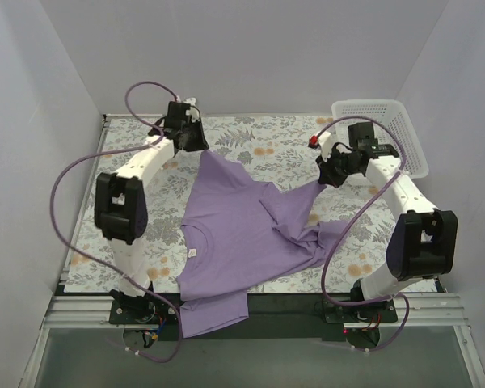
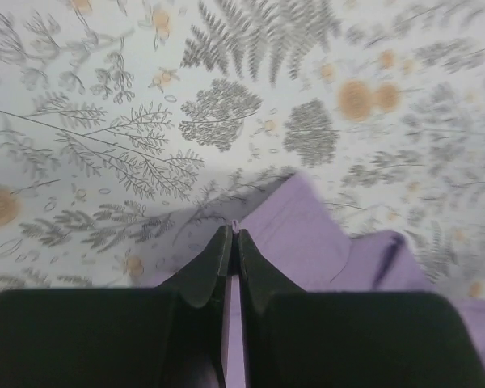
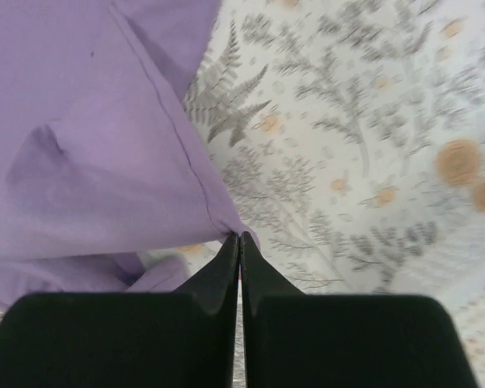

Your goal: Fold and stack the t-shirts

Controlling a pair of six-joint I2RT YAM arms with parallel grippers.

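One t-shirt [image 1: 242, 234]; left gripper [image 2: 233, 236], right gripper [image 3: 239, 239] pinch its corners.

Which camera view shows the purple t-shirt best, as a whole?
The top external view: almost the whole t-shirt shows there, spread on the table. The left wrist view shows only the corner pinched by the left gripper; the right wrist view shows only the corner in the right gripper and a broad stretch of cloth beside it.

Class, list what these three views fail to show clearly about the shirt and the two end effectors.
- Top view: the neck label on the t-shirt is too small to read.
- Left wrist view: how much cloth the left end effector pinches, hidden by its own fingers.
- Right wrist view: likewise for the right end effector; the t-shirt runs off the frame.
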